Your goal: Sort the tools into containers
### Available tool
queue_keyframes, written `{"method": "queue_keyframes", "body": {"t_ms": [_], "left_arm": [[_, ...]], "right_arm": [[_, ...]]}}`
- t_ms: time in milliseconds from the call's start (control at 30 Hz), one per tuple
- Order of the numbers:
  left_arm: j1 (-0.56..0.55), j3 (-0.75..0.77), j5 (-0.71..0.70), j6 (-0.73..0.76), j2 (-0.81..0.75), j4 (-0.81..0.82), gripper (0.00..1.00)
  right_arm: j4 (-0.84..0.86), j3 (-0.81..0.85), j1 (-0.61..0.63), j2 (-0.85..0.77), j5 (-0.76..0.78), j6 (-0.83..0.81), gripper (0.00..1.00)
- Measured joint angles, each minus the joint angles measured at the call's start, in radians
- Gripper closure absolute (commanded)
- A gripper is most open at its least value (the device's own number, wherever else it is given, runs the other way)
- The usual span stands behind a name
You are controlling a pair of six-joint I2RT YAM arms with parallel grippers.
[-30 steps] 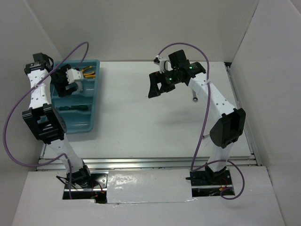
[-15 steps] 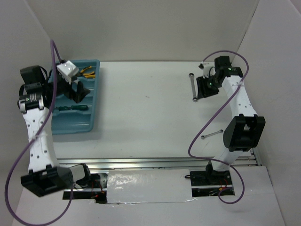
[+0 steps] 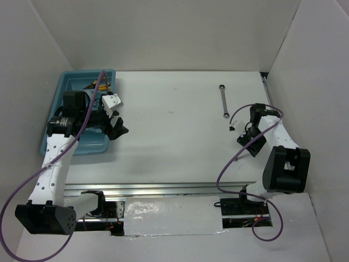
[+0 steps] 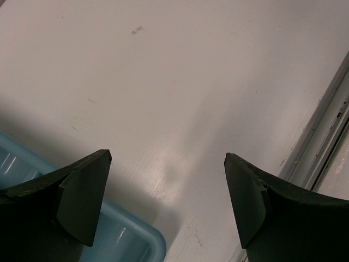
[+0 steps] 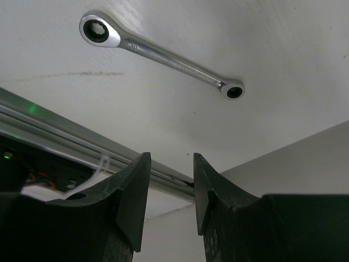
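Overhead, a white table sits boxed in by plain white walls, with a metal rail along its lower edge. At upper left lies the light blue tray. The left arm bends over it, and the left gripper hangs past the tray's right rim, jaws spread wide and empty. Yellow handles, probably the pliers, show at the tray's top end, half masked by cable. Right of centre one wrench lies bare on the table. At lower right the right gripper points down with its jaws a narrow gap apart, holding nothing. It partly hides the second wrench from above.
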Motion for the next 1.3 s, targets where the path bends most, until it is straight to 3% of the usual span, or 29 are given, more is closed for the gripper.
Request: {"method": "queue_keyframes", "body": {"t_ms": [200,467,800,1300], "left_arm": [[-0.064,-0.004,-0.026,-0.006,0.011,0.007,0.01],[-0.098,-0.015,-0.037,-0.026,0.032,0.032,0.01],[-0.099,-0.041,-0.037,-0.027,0.044,0.063,0.01],[-0.099,-0.041,-0.037,-0.028,0.079,0.076,0.01]], "right_arm": [[0.067,-0.053,0.064,-0.027,0.013,-0.18,0.5],[0.114,-0.027,0.218,0.087,0.0,-0.261,0.41],[0.297,-0.21,0.263,0.087,0.069,-0.373,0.41],[0.382,-0.23,0.268,0.114,0.135,-0.443,0.47]]}}
